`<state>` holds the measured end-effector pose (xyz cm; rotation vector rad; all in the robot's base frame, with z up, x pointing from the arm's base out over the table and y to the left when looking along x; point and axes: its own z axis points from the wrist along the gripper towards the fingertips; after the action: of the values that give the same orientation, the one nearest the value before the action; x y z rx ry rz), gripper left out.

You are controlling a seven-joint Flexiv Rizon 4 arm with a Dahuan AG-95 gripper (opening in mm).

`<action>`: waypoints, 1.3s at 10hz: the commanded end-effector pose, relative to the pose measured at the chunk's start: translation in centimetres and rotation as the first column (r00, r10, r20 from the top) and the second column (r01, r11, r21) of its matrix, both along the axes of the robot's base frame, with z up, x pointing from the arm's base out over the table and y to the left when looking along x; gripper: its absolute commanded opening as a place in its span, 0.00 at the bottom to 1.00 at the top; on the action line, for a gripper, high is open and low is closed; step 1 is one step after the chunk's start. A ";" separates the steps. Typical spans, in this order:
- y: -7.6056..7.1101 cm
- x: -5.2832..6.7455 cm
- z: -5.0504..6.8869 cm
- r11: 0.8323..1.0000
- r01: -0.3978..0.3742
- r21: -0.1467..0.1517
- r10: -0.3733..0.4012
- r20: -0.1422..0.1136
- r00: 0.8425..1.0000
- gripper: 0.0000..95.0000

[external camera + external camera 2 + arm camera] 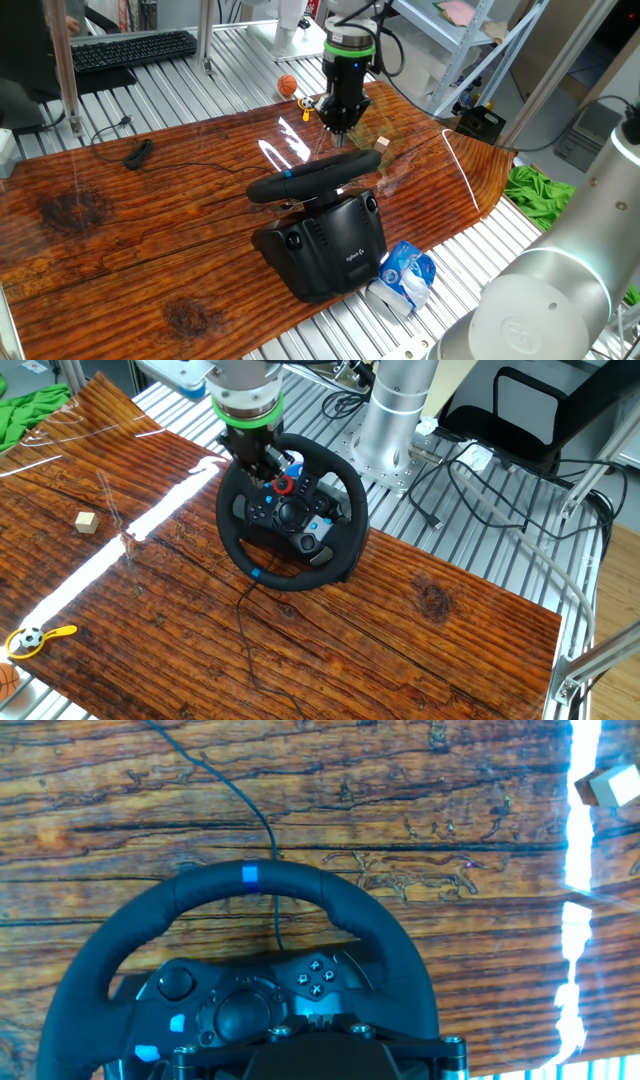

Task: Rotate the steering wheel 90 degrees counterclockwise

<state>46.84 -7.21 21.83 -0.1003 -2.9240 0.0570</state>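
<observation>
- The black padded steering wheel (292, 513) with coloured hub buttons sits just above the middle of the other fixed view, on the dark red-brown wooden tabletop (420, 620); its small blue stripe mark (257, 573) lies at the lower left of the rim there.
- In one fixed view the same rim (315, 177) appears edge-on at frame centre, carried on a bulky black base (325, 245) bearing a white logo.
- The black two-finger gripper (262, 464), below a green-ringed wrist, comes down at the rim's upper left in the other fixed view, touching or just over it; whether its fingers clamp the rim or stand apart cannot be told.
- In the hand view the blue stripe (250, 875) sits at the top of the rim, left of centre, and a thin black cable (262, 820) runs up the wood.
- A small pale wooden cube (87, 522) lies at the left of the other fixed view, well apart from the wheel.
- A blue-and-white crumpled packet (405, 275) rests just right of the base.
</observation>
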 end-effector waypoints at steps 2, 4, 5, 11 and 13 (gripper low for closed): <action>0.0 -0.2 0.0 1.000 0.015 0.016 -0.015 0.000 1.000 0.00; 0.0 -0.2 0.0 1.000 0.012 0.009 -0.012 -0.016 1.000 0.00; 0.0 -0.2 0.0 1.000 0.004 0.005 -0.003 -0.020 1.000 0.00; -0.5 -0.7 0.9 0.999 -0.033 0.015 0.033 0.030 0.999 0.00; -1.0 -1.3 1.0 0.999 -0.037 0.016 0.036 0.031 0.999 0.00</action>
<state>45.34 -8.31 22.84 -0.0444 -2.9507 0.0422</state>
